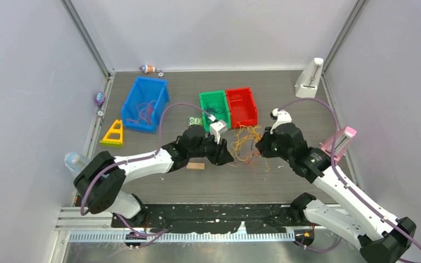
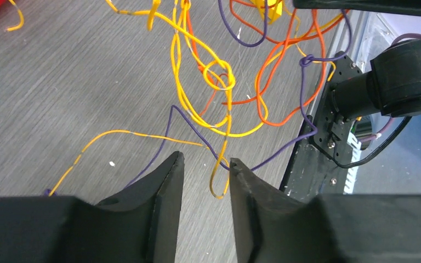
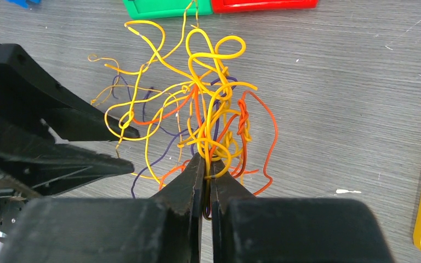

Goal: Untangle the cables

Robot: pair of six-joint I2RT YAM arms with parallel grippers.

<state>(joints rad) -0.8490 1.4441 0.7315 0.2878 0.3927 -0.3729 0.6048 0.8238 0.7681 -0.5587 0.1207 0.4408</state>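
so the cables [image 1: 246,143] are one messy clump of yellow, orange and dark purple strands sitting in the middle of the table [image 1: 197,189], right between the two arms and just in front of the green bin [image 1: 203,107] and the red bin [image 1: 252,107]. The right gripper [image 3: 207,162] has its fingers squeezed tight together on a bunch of yellow and orange strands at the near side of the clump, and from its wrist cam the rest of the tangle fans out away from the pinch in big loops. Can't really tell whether the clump is lifted off the table or just lying on it. The left gripper [image 2: 205,162] is on the other side of the clump with its jaws apart, nothing clamped. In its wrist cam a thin yellow loop hangs down into the gap between the two fingers and a purple strand crosses right by the tips, but neither is pinched. Past that there's a tight little yellow knot [image 2: 222,74] with orange strands looping round it, and the purple one is knotted too, further over toward the right arm. Other stuff lying around: a blue bin [image 1: 133,102] at the back left with some reddish strands in it, a yellow triangle piece [image 1: 113,133] just beside it, a small wooden block [image 1: 195,165] under the left arm, and a white stand [image 1: 309,80] in the back right corner
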